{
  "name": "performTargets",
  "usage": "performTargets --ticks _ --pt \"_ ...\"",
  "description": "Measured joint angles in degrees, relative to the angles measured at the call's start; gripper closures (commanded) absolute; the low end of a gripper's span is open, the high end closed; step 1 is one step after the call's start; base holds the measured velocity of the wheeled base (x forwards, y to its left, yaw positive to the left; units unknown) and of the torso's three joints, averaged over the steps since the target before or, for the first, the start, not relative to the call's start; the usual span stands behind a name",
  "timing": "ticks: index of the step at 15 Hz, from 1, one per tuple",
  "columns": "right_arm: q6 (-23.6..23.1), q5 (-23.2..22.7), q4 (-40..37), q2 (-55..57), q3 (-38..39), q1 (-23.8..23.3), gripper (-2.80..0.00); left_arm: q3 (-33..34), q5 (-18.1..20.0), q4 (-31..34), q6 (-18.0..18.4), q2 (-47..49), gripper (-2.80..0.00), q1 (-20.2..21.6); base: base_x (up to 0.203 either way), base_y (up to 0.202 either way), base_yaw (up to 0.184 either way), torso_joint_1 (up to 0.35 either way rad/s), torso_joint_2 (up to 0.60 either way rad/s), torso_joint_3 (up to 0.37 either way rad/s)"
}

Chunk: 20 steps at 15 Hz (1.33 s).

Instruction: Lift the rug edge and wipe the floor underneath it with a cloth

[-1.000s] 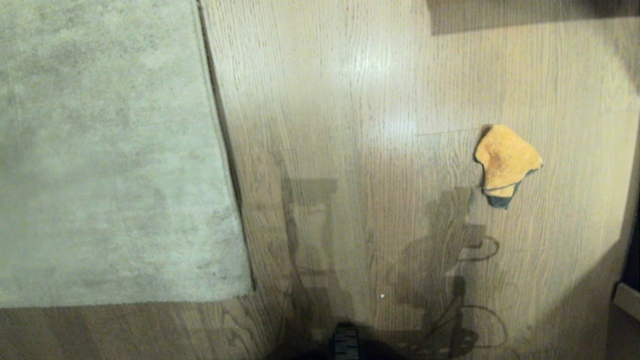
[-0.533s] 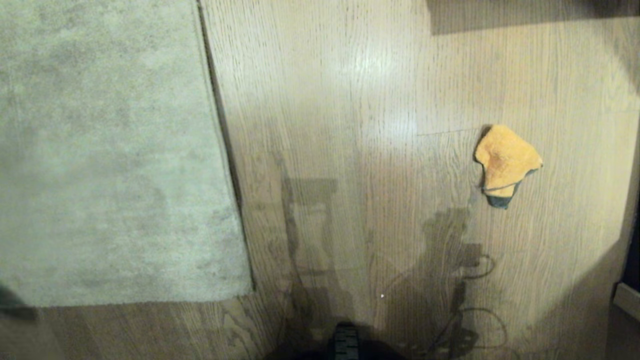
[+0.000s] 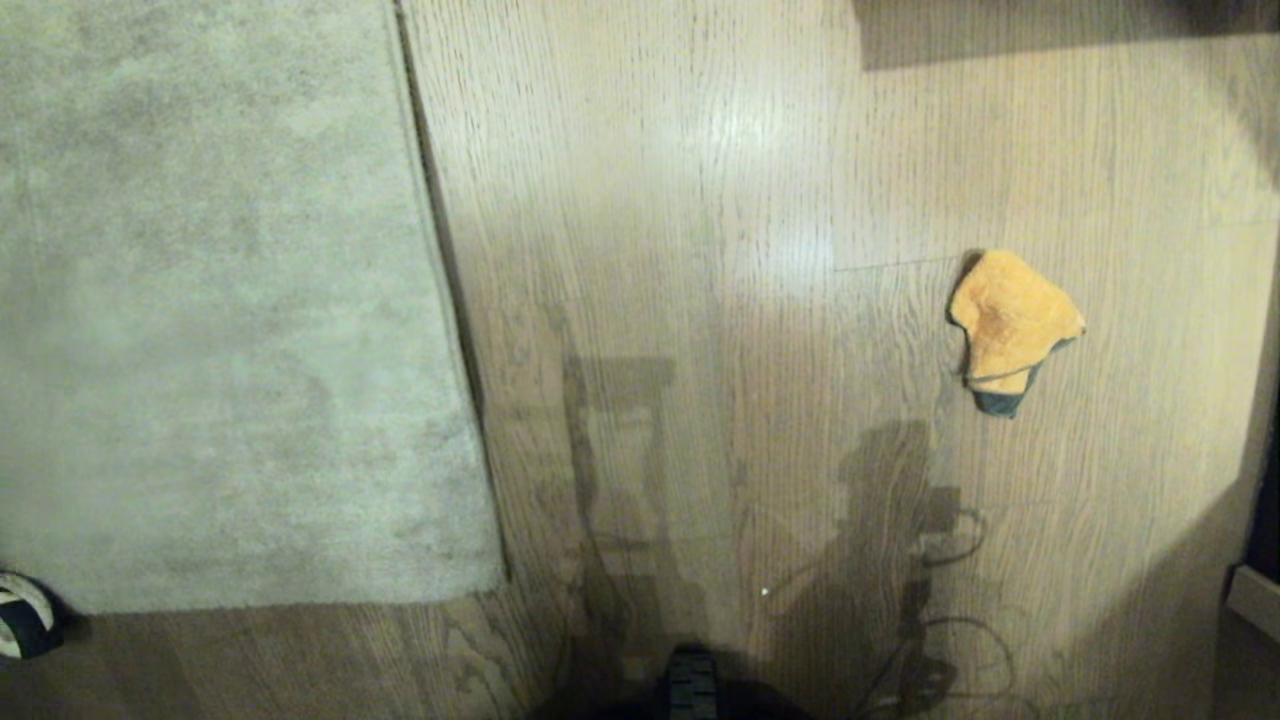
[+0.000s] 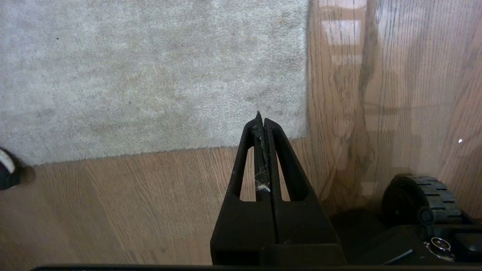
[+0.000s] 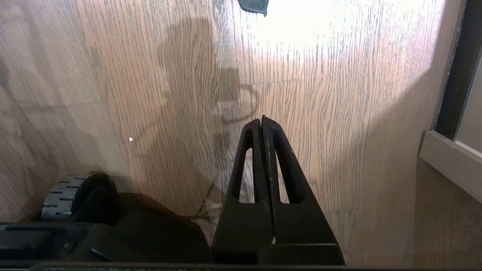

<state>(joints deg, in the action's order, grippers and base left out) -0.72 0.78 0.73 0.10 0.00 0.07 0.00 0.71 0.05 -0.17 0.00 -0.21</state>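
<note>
Cloth (image 3: pixel 1012 325) lies on floor (image 3: pixel 700 200), apart from rug edge (image 3: pixel 440 300)

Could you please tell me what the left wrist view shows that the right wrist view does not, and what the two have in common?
Only the left wrist view shows the pale grey-beige short-pile rug's edge and corner lying flat, the shut left gripper above it, and a dark, white-striped object at the frame's border.

Only the right wrist view shows the shut right gripper, the teal tip of the orange cloth, and a pale baseboard.

Both show the light brown wood-plank floor and a black ridged base wheel.
</note>
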Motion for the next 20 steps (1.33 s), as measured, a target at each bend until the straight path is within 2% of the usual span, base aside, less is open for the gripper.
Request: performTargets --ticks 20 --pt "0.14 -0.03 0.06 -0.29 0.0 0.0 0.0 0.0 0.0 -0.02 0.04 0.0 0.0 0.02 0.0 0.0 0.0 0.0 0.0 0.0"
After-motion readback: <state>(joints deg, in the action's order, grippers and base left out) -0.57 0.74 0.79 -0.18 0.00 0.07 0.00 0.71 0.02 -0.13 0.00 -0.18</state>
